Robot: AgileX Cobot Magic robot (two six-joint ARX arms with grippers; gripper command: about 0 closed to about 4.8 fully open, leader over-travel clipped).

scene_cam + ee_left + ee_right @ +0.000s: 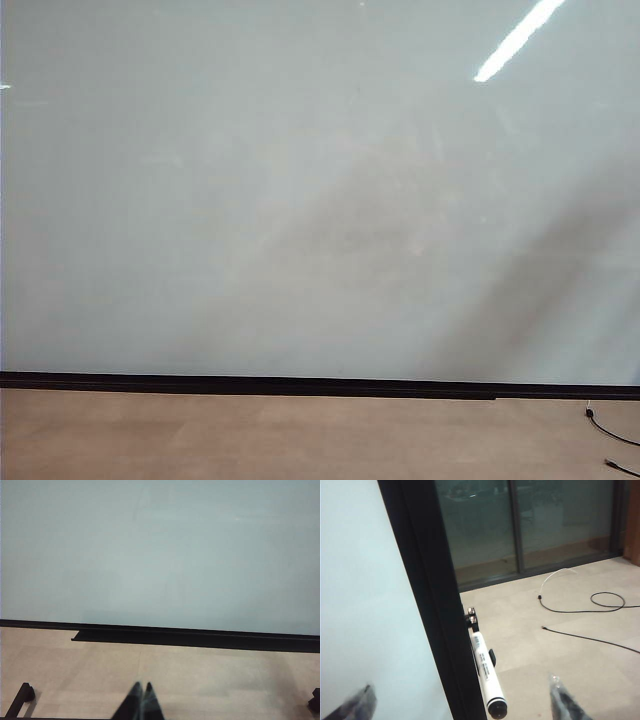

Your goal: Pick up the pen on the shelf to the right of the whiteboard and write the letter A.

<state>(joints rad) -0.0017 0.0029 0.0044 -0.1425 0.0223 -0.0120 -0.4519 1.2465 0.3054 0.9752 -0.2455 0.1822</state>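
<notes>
Item: pen [486,672] in its holder at the whiteboard's [300,200] black side frame, not yet held.

I log the right gripper [462,702] with fingers spread wide, one fingertip [357,702] before the pale board face, the other over the tan floor [560,645], the white-barrelled pen between them and untouched. I see the left gripper [141,700] low before the board's lower black strip [195,637], tips pressed together and empty. Loose black cables [600,605] lie on the floor. No mark shows on the board.
</notes>
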